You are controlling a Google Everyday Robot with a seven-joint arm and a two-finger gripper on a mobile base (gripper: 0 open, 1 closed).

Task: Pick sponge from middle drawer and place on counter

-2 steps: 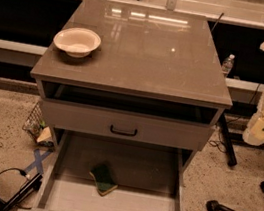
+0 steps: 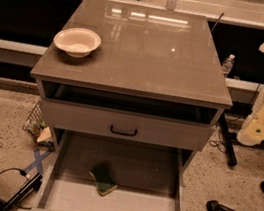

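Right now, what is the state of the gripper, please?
Cream gripper, at the right edge beside the glossy grey-brown counter: open or closed cannot be told.

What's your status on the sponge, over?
Gripper right of the counter, well off the sponge. Sponge lying loose in open middle drawer. Nothing over it; bowl sits on counter's left side.
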